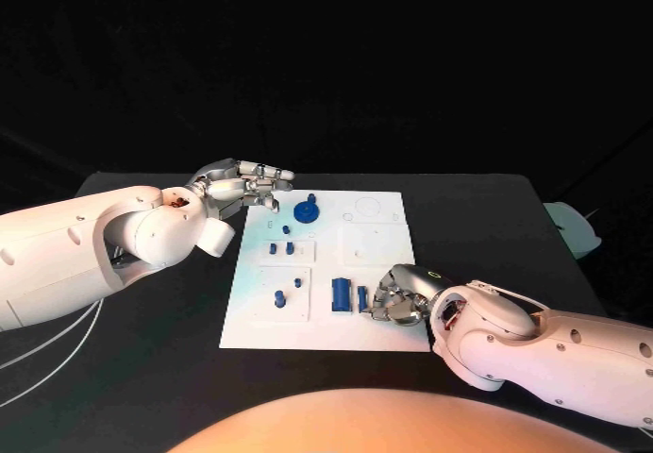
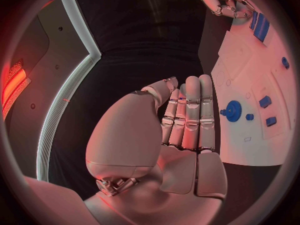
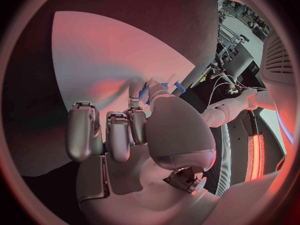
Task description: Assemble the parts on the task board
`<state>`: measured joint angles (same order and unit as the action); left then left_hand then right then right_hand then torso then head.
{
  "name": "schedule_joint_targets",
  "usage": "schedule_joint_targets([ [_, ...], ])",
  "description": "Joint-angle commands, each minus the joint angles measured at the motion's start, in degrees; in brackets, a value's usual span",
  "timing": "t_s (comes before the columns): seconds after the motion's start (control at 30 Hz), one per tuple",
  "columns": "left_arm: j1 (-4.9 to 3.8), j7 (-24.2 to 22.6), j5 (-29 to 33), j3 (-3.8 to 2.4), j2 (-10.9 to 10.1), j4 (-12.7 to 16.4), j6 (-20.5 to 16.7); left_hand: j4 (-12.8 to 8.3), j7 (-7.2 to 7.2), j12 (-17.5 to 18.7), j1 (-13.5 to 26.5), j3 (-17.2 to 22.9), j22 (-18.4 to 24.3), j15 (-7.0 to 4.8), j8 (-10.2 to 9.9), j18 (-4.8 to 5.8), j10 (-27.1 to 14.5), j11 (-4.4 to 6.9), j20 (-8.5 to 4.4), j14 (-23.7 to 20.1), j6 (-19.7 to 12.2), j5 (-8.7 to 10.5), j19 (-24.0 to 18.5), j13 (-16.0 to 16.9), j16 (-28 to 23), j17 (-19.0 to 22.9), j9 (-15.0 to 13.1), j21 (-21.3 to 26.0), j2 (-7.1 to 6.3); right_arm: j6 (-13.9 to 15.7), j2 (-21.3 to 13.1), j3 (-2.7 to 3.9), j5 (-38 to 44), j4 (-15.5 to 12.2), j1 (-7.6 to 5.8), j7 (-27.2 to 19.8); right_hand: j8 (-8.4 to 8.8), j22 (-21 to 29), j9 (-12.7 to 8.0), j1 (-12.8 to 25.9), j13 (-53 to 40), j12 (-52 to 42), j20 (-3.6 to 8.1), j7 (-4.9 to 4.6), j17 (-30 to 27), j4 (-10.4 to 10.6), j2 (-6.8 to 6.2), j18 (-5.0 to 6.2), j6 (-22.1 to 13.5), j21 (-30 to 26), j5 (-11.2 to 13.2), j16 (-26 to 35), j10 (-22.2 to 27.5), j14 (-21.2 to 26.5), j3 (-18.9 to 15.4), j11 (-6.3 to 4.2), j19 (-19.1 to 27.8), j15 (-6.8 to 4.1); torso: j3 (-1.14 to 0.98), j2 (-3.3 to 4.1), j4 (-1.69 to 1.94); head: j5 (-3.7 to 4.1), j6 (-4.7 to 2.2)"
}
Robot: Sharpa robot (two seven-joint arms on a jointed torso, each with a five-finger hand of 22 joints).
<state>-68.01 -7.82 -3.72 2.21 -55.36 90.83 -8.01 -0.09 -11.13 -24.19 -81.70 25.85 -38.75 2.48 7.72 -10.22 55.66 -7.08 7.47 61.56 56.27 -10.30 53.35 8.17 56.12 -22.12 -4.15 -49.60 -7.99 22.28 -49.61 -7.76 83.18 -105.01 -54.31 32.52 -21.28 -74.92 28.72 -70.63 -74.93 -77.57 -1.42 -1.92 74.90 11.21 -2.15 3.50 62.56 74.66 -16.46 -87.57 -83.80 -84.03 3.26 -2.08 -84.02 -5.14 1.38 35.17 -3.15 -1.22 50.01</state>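
The white task board (image 1: 375, 330) lies in the middle of the black table. On it are a blue gear (image 1: 308, 211), several small blue pegs (image 1: 279, 248) and, near the front, a wide blue block (image 1: 341, 294) beside a narrow blue bar (image 1: 363, 297). My right hand (image 1: 399, 294) sits at the board's near right with its fingers curled. In the right wrist view its fingertip (image 3: 134, 92) and thumb pinch the blue bar (image 3: 145, 92). My left hand (image 1: 245, 184) hovers at the board's far left corner. Its fingers (image 2: 190, 115) are stretched out flat, holding nothing, with the gear (image 2: 233, 111) just beyond them.
Bare black table (image 1: 150, 330) surrounds the board on every side. A pale green object (image 1: 575, 229) lies at the table's right edge. The board's far right part has white recessed outlines (image 1: 367, 209).
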Motion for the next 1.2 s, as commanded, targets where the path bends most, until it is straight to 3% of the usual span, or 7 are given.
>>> schedule_joint_targets([
  [0.03, -0.02, -0.3, -0.5, -0.03, 0.0, 0.1, 1.1, -0.2, 0.06, -0.3, 0.0, 0.3, 0.0, 0.02, 0.2, -0.39, -0.5, 0.00, 0.10, -0.4, -0.5, -0.11, 0.2, 0.0, 0.3, 0.1, -0.1, 0.3, 0.09, -1.5, 0.0, 0.04, 1.5, 0.1, -0.03, 0.6, -0.19, -11.3, 0.0, -0.7, -6.1, 0.0, 0.38, 0.25, 11.5, -0.4, -0.33, -0.62, 0.0, -0.1, 0.5, -0.1, -0.7, -5.2, 0.0, -0.18, -1.1, -0.35, 0.00, -0.11, -0.05, 0.02, -0.01],
  [0.53, -0.01, -0.3, -0.5, -0.02, 0.1, 0.0, 1.2, -0.2, 0.06, -0.4, 0.0, 0.3, 0.0, 0.01, 0.2, -0.39, -0.5, 0.01, 0.09, -0.4, -0.5, -0.10, 0.2, 0.0, 0.3, 0.1, -0.1, 0.3, 0.07, 4.7, -2.3, 0.11, 1.4, -3.1, -0.12, -3.5, -0.04, -11.1, -0.1, 0.3, -5.8, 0.4, 0.29, -0.05, 11.1, -0.2, -2.01, -0.53, -0.1, -0.6, 0.8, 0.2, -0.5, -5.1, -1.3, 0.06, -0.9, -0.19, 0.11, -0.24, -0.09, 0.28, -0.01],
  [0.67, 0.00, -0.8, -0.4, -0.02, 0.3, -0.2, 1.1, -0.2, 0.04, -0.4, 0.0, 0.2, 0.1, 0.03, 0.2, -0.37, -0.5, -0.02, 0.10, -0.4, -0.5, -0.07, 0.2, 0.0, 0.3, 0.1, -0.1, 0.3, 0.02, 7.5, -4.0, 0.19, -3.0, -3.9, -0.95, -10.6, 0.28, -10.5, -0.2, -0.1, -5.0, 1.6, 0.19, -0.25, 9.6, -0.3, -2.14, -0.08, -0.6, -3.2, 0.8, 1.2, 0.2, -4.7, -1.4, 0.25, -0.1, -0.06, 0.24, -0.56, -0.12, 0.45, -0.04],
  [0.9, 0.16, -2.7, 2.6, 0.20, 1.0, -0.8, 0.1, 0.4, 0.13, -0.8, 1.0, -0.2, 0.2, 0.15, 0.5, -0.32, -0.6, 0.00, 0.25, -0.5, -0.5, 0.00, 0.1, 0.0, 0.3, 0.2, -0.1, 0.6, -0.14, 10.5, -5.6, 0.26, -20.7, -2.3, -3.84, -28.7, 1.70, -8.7, -0.7, -6.0, -2.2, 5.9, -0.24, -1.06, 5.1, -3.6, -0.31, 1.15, -3.0, -10.4, -0.5, 4.5, 2.8, -3.5, 1.3, 0.87, 2.4, 0.42, 0.73, -1.77, -0.59, 1.07, -1.79],
  [1.07, 0.49, -5.8, 5.7, 0.51, 2.3, -2.1, -1.8, 1.0, 0.58, -1.4, 1.8, -0.6, 0.6, 0.05, 1.1, -0.35, -0.3, 0.30, 0.33, -0.7, 0.0, 0.01, 0.0, 0.0, 0.3, 0.3, -0.3, 1.2, -0.02, 11.8, -5.2, 0.33, -41.8, 2.2, -6.62, -40.8, 3.73, -2.1, -1.8, -10.5, 11.3, 25.3, -1.27, -2.93, -10.7, -7.0, -0.64, 4.58, -5.4, -32.7, 1.2, 18.4, 13.7, 1.4, 4.0, 2.46, 10.7, 1.68, 1.26, -2.81, -0.71, 1.25, -3.62],
  [1.13, 0.64, -7.6, 6.8, 0.56, 2.8, -2.7, -3.2, 1.2, 0.89, -1.8, 1.9, -0.6, 0.8, -0.09, 1.5, -0.38, 0.1, 0.54, 0.31, -0.9, 0.4, -0.01, -0.1, 0.0, 0.1, 0.4, -0.4, 1.6, 0.10, 11.1, -4.5, 0.40, -49.2, 4.9, -7.75, -43.9, 5.63, 2.8, -2.8, -11.3, 21.9, 39.9, -2.13, -4.32, -22.6, -7.6, -0.76, 6.36, -7.4, -47.2, 2.9, 30.6, 21.6, 6.6, 5.6, 3.76, 17.0, 2.76, 1.45, -3.13, -0.70, 1.29, -4.38],
  [1.2, 0.83, -9.8, 7.3, 0.58, 3.6, -3.7, -5.2, 1.4, 1.06, -1.9, 2.0, -0.6, 1.3, -0.23, 1.9, -0.39, 0.6, 0.70, 0.23, -1.5, 0.7, -0.05, -0.4, -0.1, -0.8, 0.9, -0.4, 2.3, 0.26, 9.7, -3.5, 0.48, -54.7, 8.2, -8.85, -46.0, 8.06, 6.3, -4.7, -11.6, 28.0, 46.3, -3.29, -5.91, -34.9, -8.1, -1.49, 6.69, -8.6, -53.1, 4.3, 45.4, 22.9, 12.0, 7.7, 5.39, 20.7, 4.11, 1.60, -3.43, -0.77, 1.33, -5.50],
])
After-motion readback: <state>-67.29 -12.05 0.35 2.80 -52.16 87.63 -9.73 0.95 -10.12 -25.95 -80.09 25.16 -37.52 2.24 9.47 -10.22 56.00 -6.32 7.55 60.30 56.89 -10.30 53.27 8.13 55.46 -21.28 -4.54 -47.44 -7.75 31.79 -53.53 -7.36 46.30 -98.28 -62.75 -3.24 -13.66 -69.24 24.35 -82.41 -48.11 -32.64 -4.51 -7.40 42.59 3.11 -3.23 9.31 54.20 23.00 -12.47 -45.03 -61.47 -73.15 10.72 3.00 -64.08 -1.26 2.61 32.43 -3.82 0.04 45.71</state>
